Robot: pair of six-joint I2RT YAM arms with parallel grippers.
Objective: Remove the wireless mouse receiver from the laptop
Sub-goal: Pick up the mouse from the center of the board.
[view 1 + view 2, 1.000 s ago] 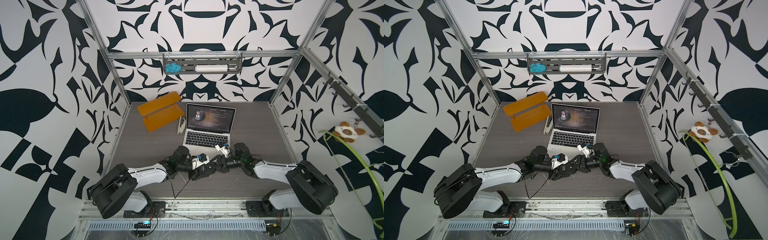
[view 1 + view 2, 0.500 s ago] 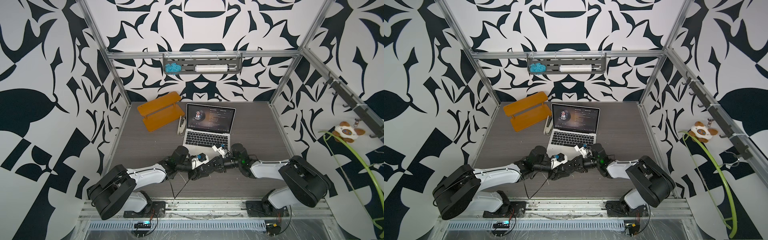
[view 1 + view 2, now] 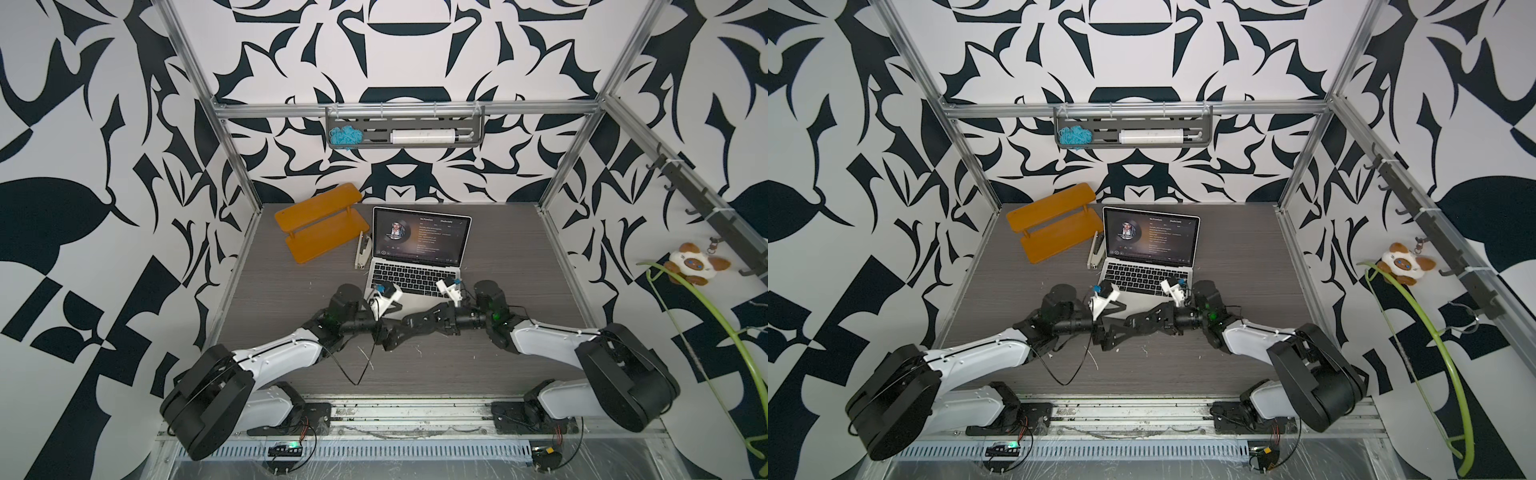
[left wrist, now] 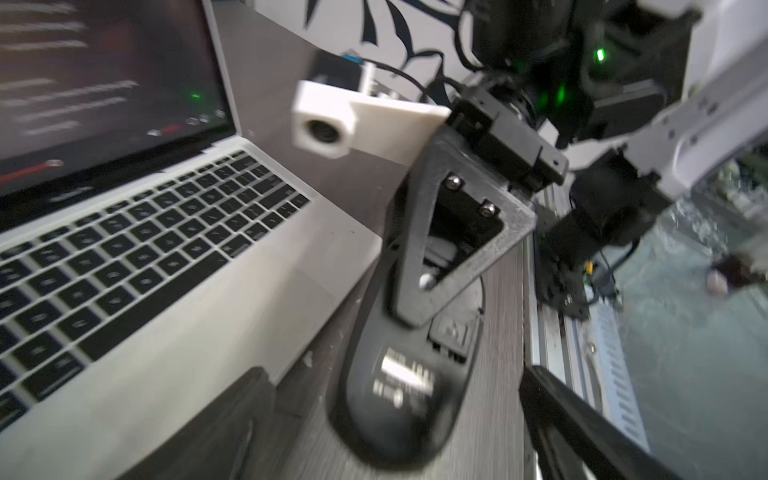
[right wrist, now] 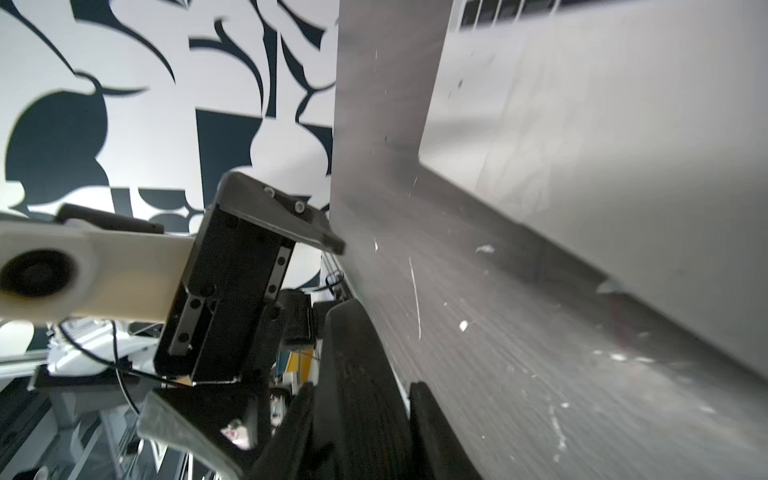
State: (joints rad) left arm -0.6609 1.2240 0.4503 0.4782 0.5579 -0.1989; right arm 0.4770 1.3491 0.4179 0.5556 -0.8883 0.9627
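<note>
- The left gripper (image 4: 386, 390) is spread wide. Its dark fingers (image 4: 232, 424) stand on either side of a black mouse (image 4: 409, 374), clear of it, and hold nothing.
- The right gripper (image 5: 361, 386) reaches in from the opposite side and is closed partway on the black mouse. One triangular finger (image 4: 413, 249) presses on the labelled underside, and the right wrist view shows the body pinched between both fingers.
- The mouse is held clear of the table (image 3: 498, 257).
- The two grippers meet tip to tip just near of the laptop (image 3: 417, 276), around the middle of its near edge.
- The laptop sits mid-table toward the far wall, with its lid open and its lit screen facing near.
- A stapler (image 3: 363, 251) lies just left of the laptop.
- An orange shelf (image 3: 320, 226) lies beyond the stapler, at far left.
</note>
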